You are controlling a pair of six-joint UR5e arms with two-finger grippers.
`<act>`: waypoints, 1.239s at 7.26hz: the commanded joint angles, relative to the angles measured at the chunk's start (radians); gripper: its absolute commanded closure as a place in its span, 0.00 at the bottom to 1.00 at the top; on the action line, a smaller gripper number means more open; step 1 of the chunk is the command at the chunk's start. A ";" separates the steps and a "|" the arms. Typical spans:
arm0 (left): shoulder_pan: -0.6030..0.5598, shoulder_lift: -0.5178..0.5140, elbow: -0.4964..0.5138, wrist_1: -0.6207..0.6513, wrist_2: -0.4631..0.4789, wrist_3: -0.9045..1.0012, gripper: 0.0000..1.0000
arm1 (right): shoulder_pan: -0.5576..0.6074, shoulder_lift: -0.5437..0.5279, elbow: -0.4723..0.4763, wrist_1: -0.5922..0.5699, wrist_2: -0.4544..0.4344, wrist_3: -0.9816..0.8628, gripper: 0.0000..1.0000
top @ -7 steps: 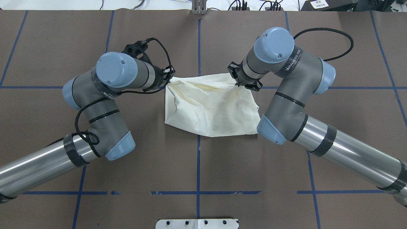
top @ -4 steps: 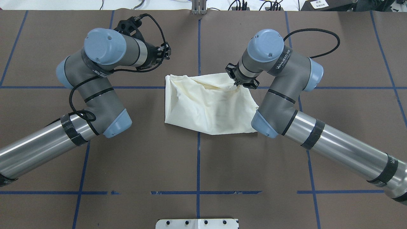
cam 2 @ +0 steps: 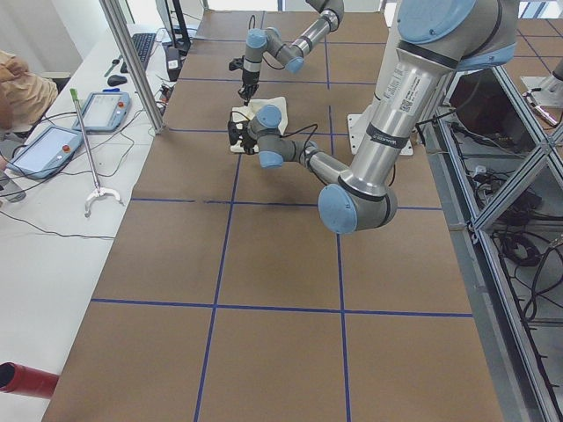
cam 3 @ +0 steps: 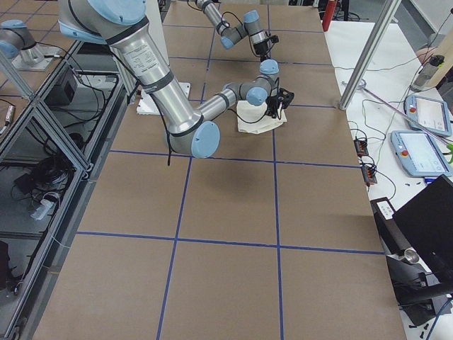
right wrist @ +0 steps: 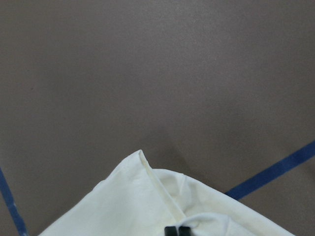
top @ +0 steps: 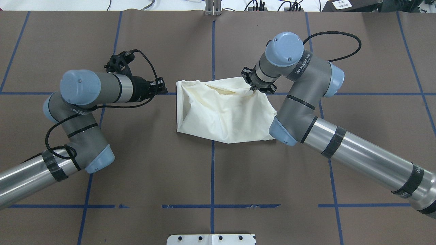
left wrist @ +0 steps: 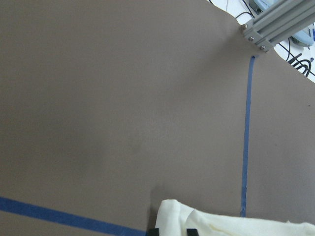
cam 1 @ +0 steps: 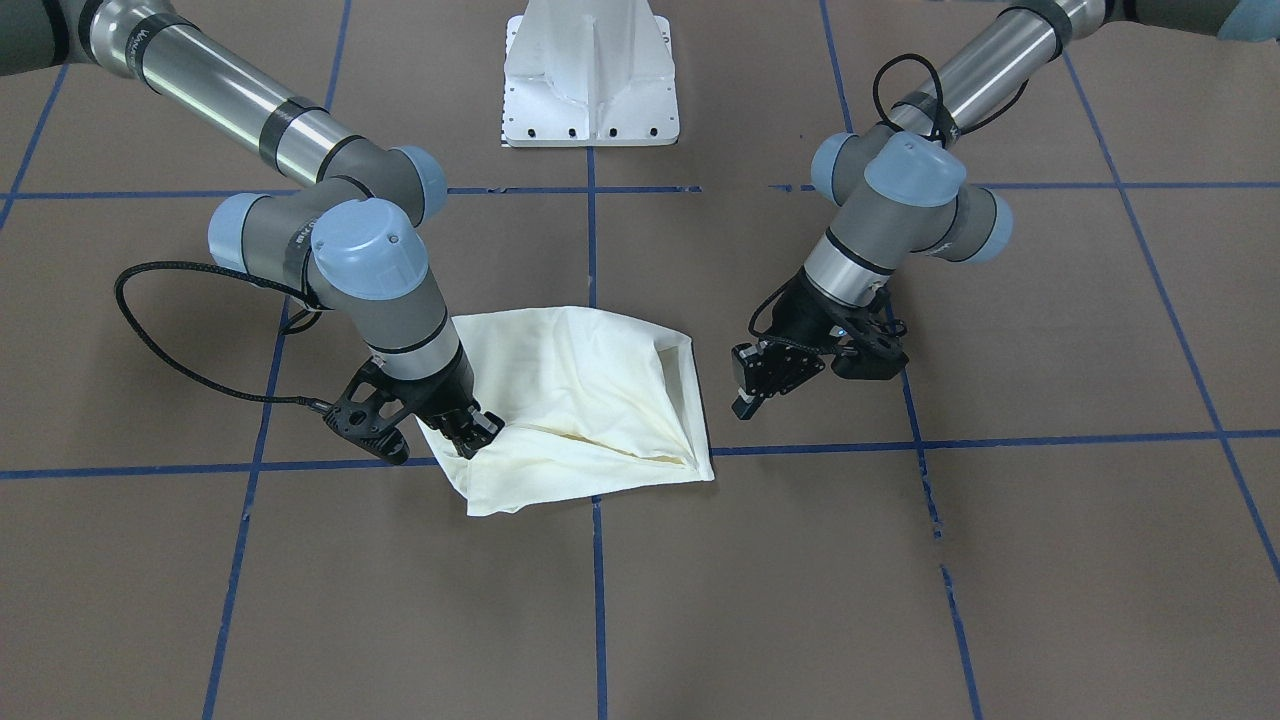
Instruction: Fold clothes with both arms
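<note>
The clothes are one cream shirt [top: 221,112], lying crumpled and partly folded at the table's middle with its plain side up [cam 1: 580,400]; no print shows. My right gripper [top: 253,89] is shut on the shirt's far right corner, and its fingertips [right wrist: 177,231] pinch a fold of cloth [right wrist: 147,206]. In the front view it is low on the left [cam 1: 470,435]. My left gripper [top: 162,89] hovers just left of the far left corner, open and apart from the cloth [cam 1: 745,400]. In the left wrist view its separated tips [left wrist: 172,232] frame the shirt's edge [left wrist: 221,223].
Blue tape lines [top: 213,177] grid the brown table cover. The white pedestal base [cam 1: 590,90] stands at the robot's side [top: 211,239]. An aluminium post [top: 213,8] sits at the far edge. A side bench with teach pendants [cam 2: 48,149] runs along the operators' side.
The left gripper let go of the shirt's far left corner, swung up and away, then came back down to the left of it. The right gripper kept its hold and shifted slightly left.
</note>
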 commanded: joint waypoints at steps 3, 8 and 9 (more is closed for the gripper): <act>0.082 -0.042 0.095 -0.199 0.000 0.068 1.00 | 0.007 0.004 0.000 0.000 0.004 -0.002 1.00; 0.136 0.063 0.133 -0.563 -0.234 0.168 1.00 | 0.008 0.006 0.000 0.000 0.002 0.000 1.00; 0.166 0.063 0.139 -0.598 -0.236 0.162 1.00 | 0.008 0.007 0.000 0.000 0.004 0.001 1.00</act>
